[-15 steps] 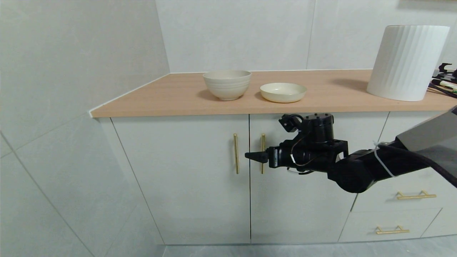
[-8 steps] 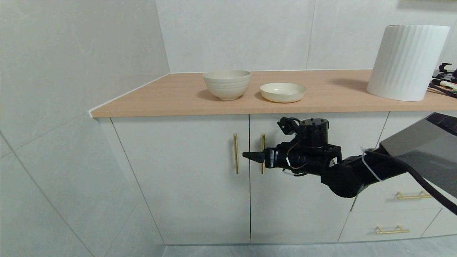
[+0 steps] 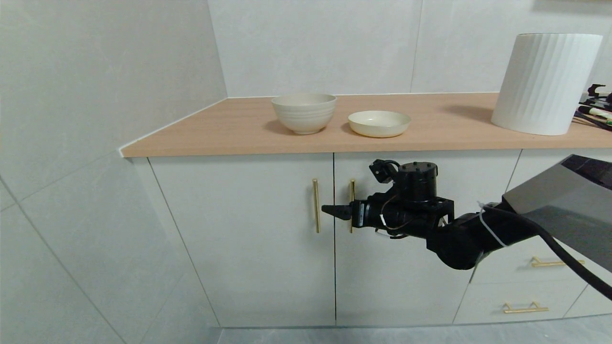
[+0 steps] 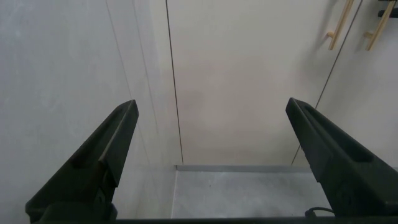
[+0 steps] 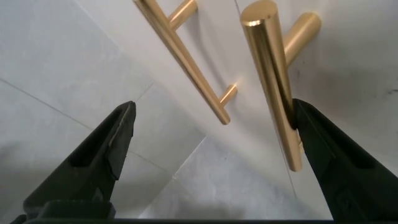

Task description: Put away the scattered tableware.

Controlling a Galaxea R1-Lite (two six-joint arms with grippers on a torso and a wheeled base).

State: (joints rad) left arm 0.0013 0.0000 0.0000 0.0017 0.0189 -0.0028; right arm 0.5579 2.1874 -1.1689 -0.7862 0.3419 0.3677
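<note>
A cream ribbed bowl (image 3: 304, 112) and a shallow cream plate (image 3: 379, 123) stand side by side on the wooden countertop (image 3: 229, 131). Below them, my right gripper (image 3: 337, 210) hovers in front of the two cabinet doors, at the height of their gold handles. The right wrist view shows this gripper (image 5: 211, 124) open, with the right door's handle (image 5: 273, 81) just inside one finger (image 5: 326, 155) and the left door's handle (image 5: 186, 59) between the fingers. My left gripper (image 4: 211, 118) is open and holds nothing, low down facing the cabinet front and the floor.
A tall white ribbed cylinder (image 3: 545, 81) stands at the counter's right end, with small dark items (image 3: 595, 107) beside it. Drawers with gold handles (image 3: 557, 262) lie to the right of the doors. A tiled wall (image 3: 95, 143) closes off the left side.
My right gripper has crept left and slightly down, its tips now past the right door's handle toward the left one. Bowl and plate have not moved.
</note>
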